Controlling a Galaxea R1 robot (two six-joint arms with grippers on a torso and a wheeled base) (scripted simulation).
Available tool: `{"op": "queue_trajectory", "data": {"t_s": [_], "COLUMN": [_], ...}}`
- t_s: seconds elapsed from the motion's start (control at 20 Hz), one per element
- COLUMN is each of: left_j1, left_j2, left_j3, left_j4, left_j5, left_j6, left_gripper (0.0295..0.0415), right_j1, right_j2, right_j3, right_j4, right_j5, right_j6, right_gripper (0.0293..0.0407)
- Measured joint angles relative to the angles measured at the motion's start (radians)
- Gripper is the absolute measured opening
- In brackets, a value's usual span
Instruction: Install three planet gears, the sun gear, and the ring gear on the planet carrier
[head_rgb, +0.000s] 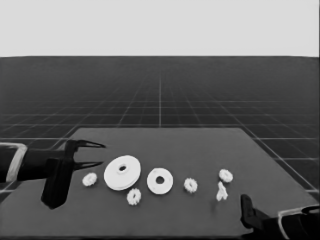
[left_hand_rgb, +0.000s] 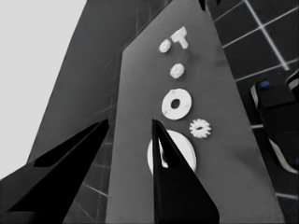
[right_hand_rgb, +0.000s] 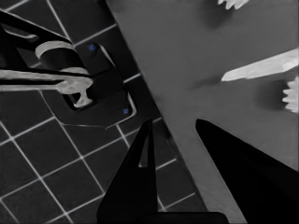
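Round parts: two, both lying flat on the table (head_rgb: 200, 145), about midway front to back, the larger left of centre and the smaller at the centre.
Larger round part (head_rgb: 122, 172): one, thick and stepped, small dark centre hole, left of the smaller one and just beside it, apart.
Smaller round part (head_rgb: 160, 180): one, flat disc with a dark centre hole, bare on top, no gear on it.
Toothed gears: four, all loose on the table, none stacked.
First gear (head_rgb: 89, 179): just left of the larger round part, below the left fingers in the head view.
Second gear (head_rgb: 134, 196): in front of the gap between the two round parts, close to the larger one.
Third gear (head_rgb: 190, 185): right of the smaller round part, apart from it.
Fourth gear (head_rgb: 225, 175): farthest right, near the thin white piece.
Thin white piece (head_rgb: 221, 191): one, just in front of the fourth gear.
Left gripper (head_rgb: 97, 154): over the table's left end, jaws spread, nothing between them, tips beside the larger round part.
Right gripper (right_hand_rgb: 175, 128): at the table's near right corner, jaws spread, holding nothing.
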Motion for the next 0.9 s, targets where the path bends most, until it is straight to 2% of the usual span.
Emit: {"op": "queue_trajectory", "data": {"t_s": [0.05, 0.1, 0.15, 0.2, 0.25, 0.3, 0.35, 0.4, 0.45, 0.5, 0.7, 0.8, 0.9], "left_j1": [0.071, 0.045, 0.029, 0.02, 0.236, 0.301, 0.316, 0.325, 0.331, 0.335, 0.341, 0.476, 0.522], "left_j2": [-0.003, -0.002, -0.001, -0.001, -0.009, 0.124, 0.243, 0.317, 0.364, 0.395, 0.442, 0.485, 0.509], "left_j3": [0.071, 0.043, 0.025, 0.015, -0.113, -0.302, -0.506, -0.669, -0.785, -0.863, -0.981, -1.065, -1.112], "left_j4": [-0.073, -0.044, -0.026, -0.015, 0.343, 0.28, 0.11, -0.01, -0.083, -0.127, -0.184, -0.096, -0.072], "left_j5": [0.049, 0.03, 0.018, 0.011, 0.323, 0.605, 0.702, 0.73, 0.743, 0.752, 0.766, 0.668, 0.632], "left_j6": [-0.003, -0.002, -0.001, -0.001, -0.485, -0.891, -1.054, -1.117, -1.138, -1.144, -1.139, -1.119, -1.106], "left_gripper": [0.0295, 0.0297, 0.0314, 0.0347, 0.0389, 0.0404, 0.0398, 0.0391, 0.0388, 0.0386, 0.0385, 0.0385, 0.0385], "right_j1": [-0.054, -0.034, -0.022, -0.015, -0.011, -0.009, -0.008, -0.007, -0.006, -0.006, -0.006, -0.006, -0.006], "right_j2": [0.014, 0.008, 0.005, 0.003, 0.002, 0.001, 0.0, 0.0, 0.0, 0.0, 0.0, 0.0, 0.0], "right_j3": [0.053, 0.029, 0.016, 0.008, 0.003, 0.001, -0.001, -0.002, -0.002, -0.002, -0.003, -0.003, -0.003], "right_j4": [0.076, 0.045, 0.026, 0.016, 0.009, 0.006, 0.004, 0.002, 0.002, 0.001, 0.001, 0.0, 0.0], "right_j5": [0.023, 0.014, 0.008, 0.004, 0.003, 0.001, 0.001, 0.0, 0.0, 0.0, 0.0, 0.0, 0.0], "right_j6": [-0.003, -0.002, -0.001, -0.001, 0.0, 0.0, 0.0, 0.0, 0.0, 0.0, 0.0, 0.0, 0.0], "right_gripper": [0.0293, 0.0308, 0.0337, 0.0368, 0.038, 0.0383, 0.0384, 0.0384, 0.0385, 0.0385, 0.0385, 0.0385, 0.0385]}}
